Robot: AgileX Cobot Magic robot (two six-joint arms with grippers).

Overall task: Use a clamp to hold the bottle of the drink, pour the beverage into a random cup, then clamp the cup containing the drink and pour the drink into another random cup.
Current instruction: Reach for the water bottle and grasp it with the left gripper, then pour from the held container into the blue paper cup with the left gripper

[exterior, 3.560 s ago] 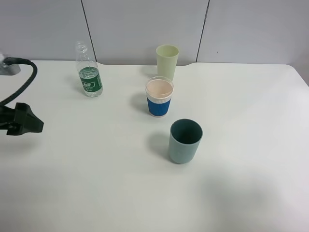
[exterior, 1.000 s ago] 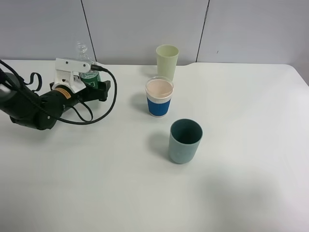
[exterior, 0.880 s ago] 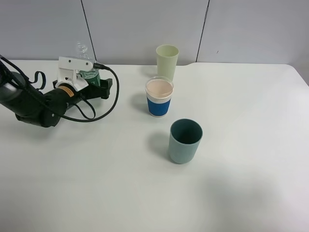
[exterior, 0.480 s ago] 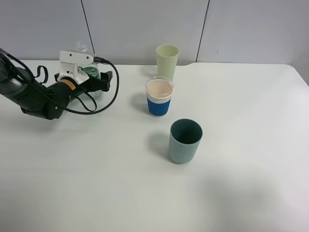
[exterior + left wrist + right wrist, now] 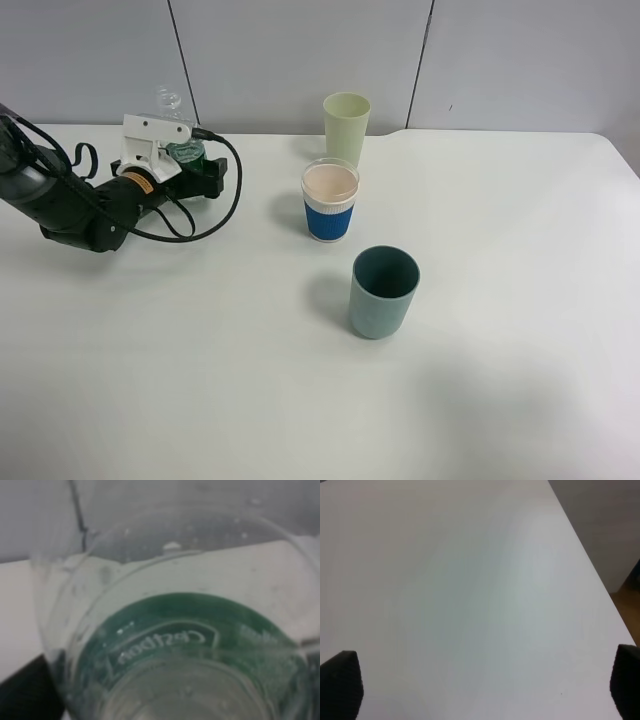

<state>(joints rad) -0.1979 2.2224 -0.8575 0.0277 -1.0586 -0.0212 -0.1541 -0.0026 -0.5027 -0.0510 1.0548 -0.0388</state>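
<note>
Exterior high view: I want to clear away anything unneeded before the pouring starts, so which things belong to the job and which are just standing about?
Part of the job: bottle, left gripper at the bottle, blue-sleeved paper cup, grey-teal tumbler.
Possibly part of the job too, as any of the cups may be used: pale yellow-green cup, behind the paper cup.

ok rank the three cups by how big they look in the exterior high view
1. teal tumbler: looks largest, but it stands nearest the camera.
2. blue-sleeved paper cup: in between.
3. pale yellow-green cup: looks smallest, but it stands farthest back, so the true sizes stay unsure.
</note>
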